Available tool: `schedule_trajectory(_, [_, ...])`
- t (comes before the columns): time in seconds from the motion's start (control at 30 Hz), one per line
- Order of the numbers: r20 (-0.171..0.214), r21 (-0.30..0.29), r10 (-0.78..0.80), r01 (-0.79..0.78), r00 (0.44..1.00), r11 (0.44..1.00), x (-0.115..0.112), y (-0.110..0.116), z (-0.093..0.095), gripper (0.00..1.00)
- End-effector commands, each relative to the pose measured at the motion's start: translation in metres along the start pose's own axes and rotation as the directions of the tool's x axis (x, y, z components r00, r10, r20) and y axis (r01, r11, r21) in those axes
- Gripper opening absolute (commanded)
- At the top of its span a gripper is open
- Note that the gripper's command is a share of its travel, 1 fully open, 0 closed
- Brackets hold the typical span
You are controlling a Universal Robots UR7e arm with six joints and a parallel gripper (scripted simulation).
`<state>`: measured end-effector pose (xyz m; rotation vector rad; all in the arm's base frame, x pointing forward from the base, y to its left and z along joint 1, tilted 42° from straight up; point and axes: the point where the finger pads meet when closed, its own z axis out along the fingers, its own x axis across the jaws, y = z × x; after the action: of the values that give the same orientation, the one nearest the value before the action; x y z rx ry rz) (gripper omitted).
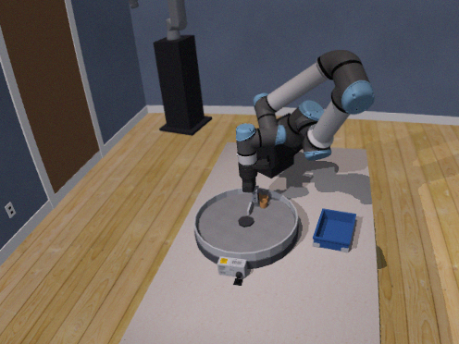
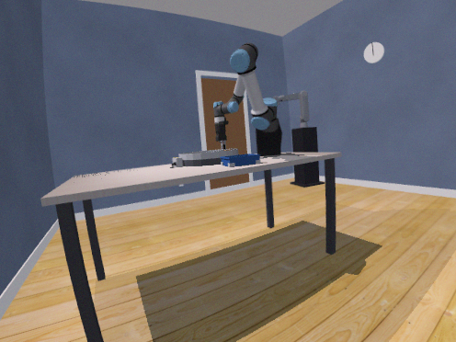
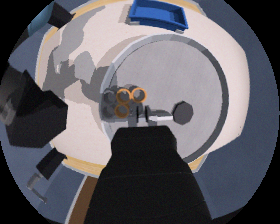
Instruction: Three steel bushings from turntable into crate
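Observation:
The round grey turntable [image 1: 222,239] [image 2: 200,156] [image 3: 172,65] has a raised rim. In the wrist view, orange bushings [image 3: 138,95] stand near its rim, and dark grey bushings [image 3: 109,96] stand beside them in shadow. Orange ones [image 1: 264,201] also show in the top view. My gripper [image 1: 255,198] [image 2: 223,146] [image 3: 141,110] points down, low over the turntable just beside this group. Its fingers are parted by a narrow gap, and I make out no bushing between them. The fingers and shadow partly hide the area under it. The blue crate [image 1: 335,230] [image 2: 240,160] [image 3: 159,14] shows no bushings inside.
A pale bar [image 1: 250,208] [image 3: 161,118] lies between the gripper and the turntable's dark hub [image 1: 245,221] [image 3: 183,113]. A small white box [image 1: 231,266] sits at the turntable's front edge. The crate stands to the turntable's right in the top view.

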<state>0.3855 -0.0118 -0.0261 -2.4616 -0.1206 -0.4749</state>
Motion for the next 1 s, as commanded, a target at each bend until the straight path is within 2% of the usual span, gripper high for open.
schedule_trajectory(0.0, [-0.001, -0.001, 0.0, 0.0, 1.0, 1.0, 0.0002, 0.0003, 0.0024, 0.4])
schedule_trajectory(0.97, [-0.001, -0.001, 0.0, 0.0, 1.0, 1.0, 0.0002, 0.0003, 0.0077, 0.4])
